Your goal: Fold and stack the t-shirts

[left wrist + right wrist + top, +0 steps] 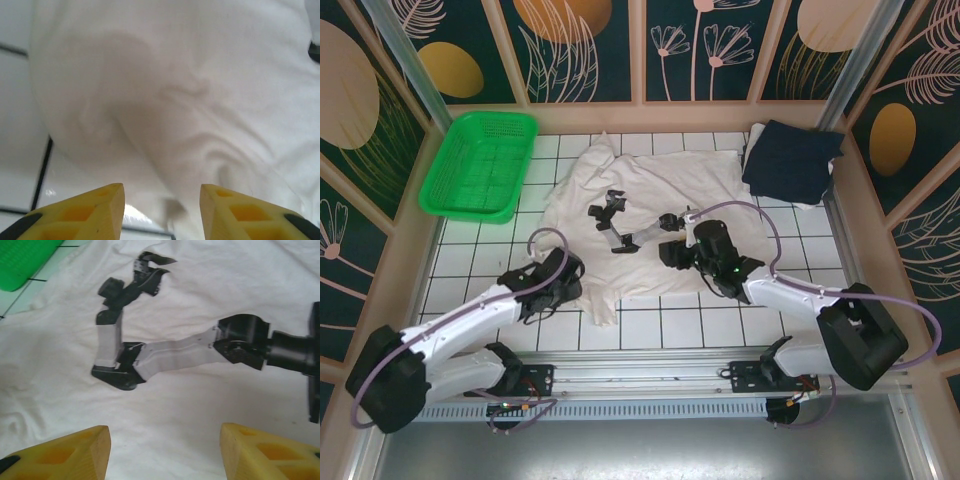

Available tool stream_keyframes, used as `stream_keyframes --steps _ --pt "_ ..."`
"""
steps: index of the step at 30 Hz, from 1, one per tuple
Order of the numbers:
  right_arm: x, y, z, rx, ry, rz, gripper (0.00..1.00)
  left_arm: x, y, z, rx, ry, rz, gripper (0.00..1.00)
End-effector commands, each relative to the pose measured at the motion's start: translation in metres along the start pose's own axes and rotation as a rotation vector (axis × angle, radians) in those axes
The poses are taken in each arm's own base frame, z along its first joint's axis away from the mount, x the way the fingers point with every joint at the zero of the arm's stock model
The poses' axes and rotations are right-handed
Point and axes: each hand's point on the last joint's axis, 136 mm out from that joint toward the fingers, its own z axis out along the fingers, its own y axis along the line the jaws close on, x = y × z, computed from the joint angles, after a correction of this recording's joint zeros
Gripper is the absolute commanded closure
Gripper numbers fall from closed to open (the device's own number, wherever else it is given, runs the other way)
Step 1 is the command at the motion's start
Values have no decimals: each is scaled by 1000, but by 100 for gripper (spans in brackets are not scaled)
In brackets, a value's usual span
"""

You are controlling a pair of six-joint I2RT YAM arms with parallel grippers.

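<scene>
The yellow fingertips of my left gripper (162, 210) sit closest in the left wrist view. They stand apart with nothing between them, poised over a rumpled edge of the cream t-shirt (200, 80), and bare tile shows to the left. From above, the left gripper (563, 277) is at the shirt's near-left edge.

In the right wrist view the right gripper (165, 450) has its jaws spread wide and holds nothing. Below it lies smooth cream cloth with a black-and-grey figure of a jointed arm (150, 352), which looks printed on the fabric. From above, the right gripper (672, 247) hangs over the right half of the shirt, just beside that figure (617, 222).

The cream t-shirt (655, 185) lies spread open across the middle of the white tiled worktop (660, 325). It reaches to the far edge, and one flap trails toward the near edge beside my left gripper. The navy t-shirt (790, 160) sits folded in the far right corner, apart from the cream one. The green basket (480, 165) is in the far left corner, and a corner of it (22, 260) shows in the right wrist view.
</scene>
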Motion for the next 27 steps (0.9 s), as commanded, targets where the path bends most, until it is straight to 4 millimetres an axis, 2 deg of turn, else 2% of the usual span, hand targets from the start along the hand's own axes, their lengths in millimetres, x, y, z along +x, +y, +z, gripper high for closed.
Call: stream_keyframes --steps 1,4,6,7,8,13,17,19,24,27 --pt "-12 -29 -1 105 -36 16 40 28 8 -3 15 85 -67 61" --pt "-15 -45 -6 132 -42 63 41 43 -3 3 54 135 -24 65" --pt "-16 -45 -10 123 -49 78 42 48 -9 9 60 153 1 65" --pt "-19 -56 -13 144 -64 102 42 49 -12 11 60 157 8 64" --pt "-20 -59 -16 146 -74 111 42 50 -13 14 60 161 16 64" --pt "-26 -62 -27 130 -112 148 42 52 -6 25 6 161 53 64" --pt "-29 -64 -32 136 -120 154 42 58 -12 34 23 190 75 66" --pt "-28 -66 -34 142 -122 158 42 58 -8 37 0 188 79 68" --pt "-25 -67 -37 146 -124 165 42 53 -7 32 1 162 93 82" --pt "-25 -68 -38 150 -122 165 42 48 -1 25 -32 148 112 99"
